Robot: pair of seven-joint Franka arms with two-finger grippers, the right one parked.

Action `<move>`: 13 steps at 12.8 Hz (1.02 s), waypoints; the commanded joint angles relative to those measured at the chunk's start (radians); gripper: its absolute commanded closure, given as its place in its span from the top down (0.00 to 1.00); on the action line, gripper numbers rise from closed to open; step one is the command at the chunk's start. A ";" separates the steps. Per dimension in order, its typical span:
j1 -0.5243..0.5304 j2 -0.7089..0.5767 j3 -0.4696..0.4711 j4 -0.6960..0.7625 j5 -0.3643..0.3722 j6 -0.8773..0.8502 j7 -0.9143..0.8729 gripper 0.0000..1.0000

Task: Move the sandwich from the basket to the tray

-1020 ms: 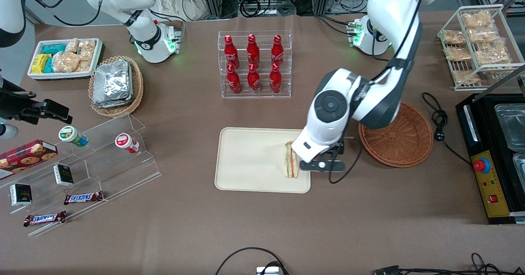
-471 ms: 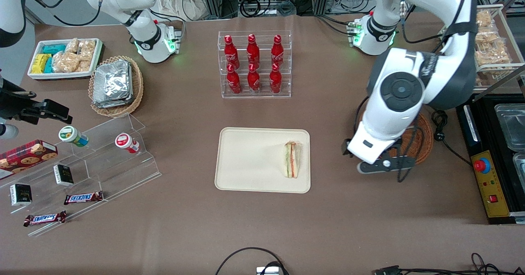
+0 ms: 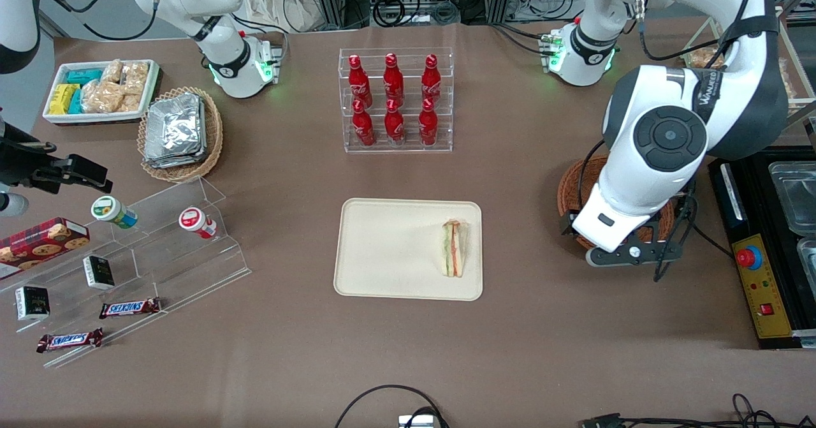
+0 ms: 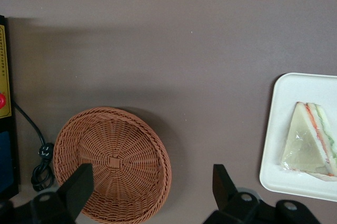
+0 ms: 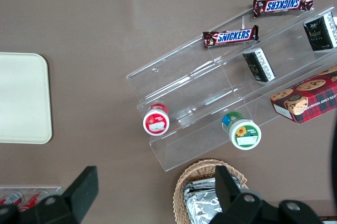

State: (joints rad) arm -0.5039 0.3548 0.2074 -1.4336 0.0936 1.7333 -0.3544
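sandwich point(image 3: 454, 248) on tray point(image 3: 382, 249) (gripper point(image 4: 151, 184) over basket point(image 4: 112, 162))

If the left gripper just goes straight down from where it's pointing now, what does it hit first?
Probably the basket: the open gripper hangs above its rim toward the tray, holding nothing. Depth is unclear, so it might meet bare table just beside it.

A corner of the tray point(image 5: 23, 98) lies bare on the brown table point(image 5: 105, 19). Toward the parked arm's end stands a clear stepped rack point(image 5: 231, 82) carrying two Snickers bars point(image 5: 230, 37), two dark packets point(image 5: 259, 65), a cookie box point(image 5: 305, 95), a red-lidded cup point(image 5: 156, 119) and a green-lidded cup point(image 5: 241, 130). Beside it, a tan basket point(image 5: 210, 192) holds what look like foil packs.
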 commanded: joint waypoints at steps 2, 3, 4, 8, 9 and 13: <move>0.037 -0.056 0.015 -0.013 -0.011 -0.024 0.057 1.00; 0.077 -0.065 0.000 -0.013 -0.017 -0.035 0.070 1.00; 0.109 -0.085 -0.019 -0.018 -0.026 -0.038 0.092 1.00; 0.295 -0.152 -0.138 -0.019 -0.040 -0.084 0.228 1.00; 0.348 -0.164 -0.185 -0.019 -0.040 -0.093 0.242 1.00; 0.469 -0.198 -0.295 0.010 -0.040 -0.175 0.255 1.00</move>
State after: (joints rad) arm -0.0675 0.1827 -0.0552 -1.4332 0.0639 1.5976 -0.1179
